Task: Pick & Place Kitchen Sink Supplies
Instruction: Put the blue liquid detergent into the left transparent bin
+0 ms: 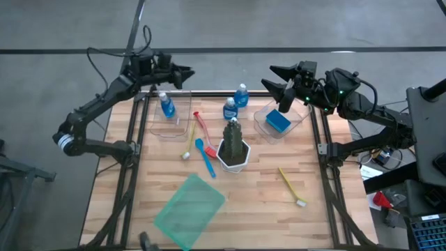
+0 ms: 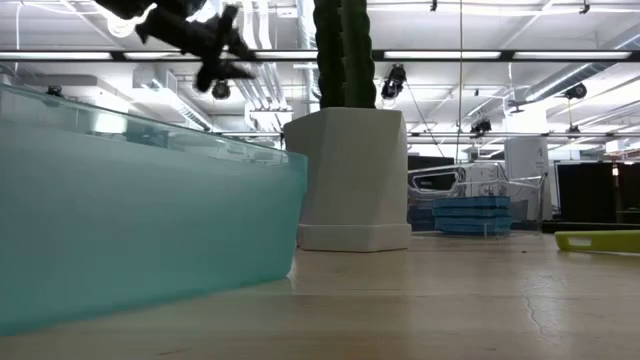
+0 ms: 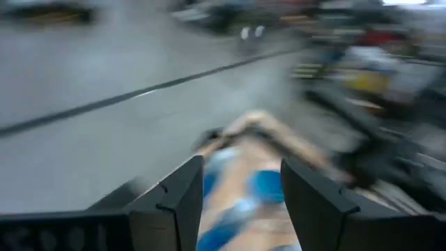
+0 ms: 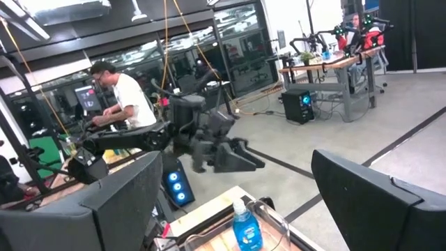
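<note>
Your left gripper point(image 1: 187, 74) hangs above the table's back-left corner, fingers apart, nothing between them. Right gripper point(image 1: 277, 78) is over the back-right, fingers spread wide and empty. One blue bottle point(image 1: 166, 105) stands upright in the left clear tray point(image 1: 182, 130), cap up. The yellow brush point(image 1: 292, 187) lies front-right, long axis diagonal, bristle end toward the front edge.

Showing: three blue bottles point(image 1: 166, 105) point(image 1: 241, 95) point(image 1: 230, 109), one sponge point(image 1: 277, 121), seemingly four brushes point(image 1: 201, 123) point(image 1: 188, 146) point(image 1: 205, 157) point(image 1: 292, 187), two clear trays point(image 1: 175, 130) point(image 1: 259, 123)
</note>
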You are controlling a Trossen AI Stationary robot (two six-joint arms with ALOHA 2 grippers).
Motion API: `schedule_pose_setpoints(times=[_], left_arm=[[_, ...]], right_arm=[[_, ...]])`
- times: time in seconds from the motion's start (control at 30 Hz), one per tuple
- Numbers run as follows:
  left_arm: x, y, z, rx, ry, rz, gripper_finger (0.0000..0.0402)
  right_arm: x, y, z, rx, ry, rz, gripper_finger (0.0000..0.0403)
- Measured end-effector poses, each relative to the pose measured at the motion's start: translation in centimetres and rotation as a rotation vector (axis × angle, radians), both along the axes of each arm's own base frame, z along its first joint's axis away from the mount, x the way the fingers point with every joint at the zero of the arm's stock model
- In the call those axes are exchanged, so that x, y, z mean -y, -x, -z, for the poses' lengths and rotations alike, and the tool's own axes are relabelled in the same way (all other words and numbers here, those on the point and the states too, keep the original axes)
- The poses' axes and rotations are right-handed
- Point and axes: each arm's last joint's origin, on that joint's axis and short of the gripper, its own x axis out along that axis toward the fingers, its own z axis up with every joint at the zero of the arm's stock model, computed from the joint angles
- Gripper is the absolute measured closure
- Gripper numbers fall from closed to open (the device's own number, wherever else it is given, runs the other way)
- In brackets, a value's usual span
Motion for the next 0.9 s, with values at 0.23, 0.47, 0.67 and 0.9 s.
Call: schedule_pose_setpoints(times=[0.23,0.47,0.67,0.9], left_arm=[[-1.6,-2.3,1.0,0.055,-0.07,0.197,0.0221],[-3.2,-5.0,4.1,0.005,-0.119,0.381,0.0221],[-3.7,-7.8,6.4,-0.008,-0.206,0.457,0.022],[-4.4,-9.8,7.8,-0.042,-0.271,0.49,0.022]], right_arm=[[0.0,0.0,0.0,0.0,-0.003,-0.002,0.0037],[0.0,0.0,0.1,0.013,-0.053,-0.006,0.0037],[0.0,0.0,0.6,-0.005,-0.132,-0.008,0.0037],[0.0,0.0,1.1,-0.017,-0.21,-0.007,0.0037]])
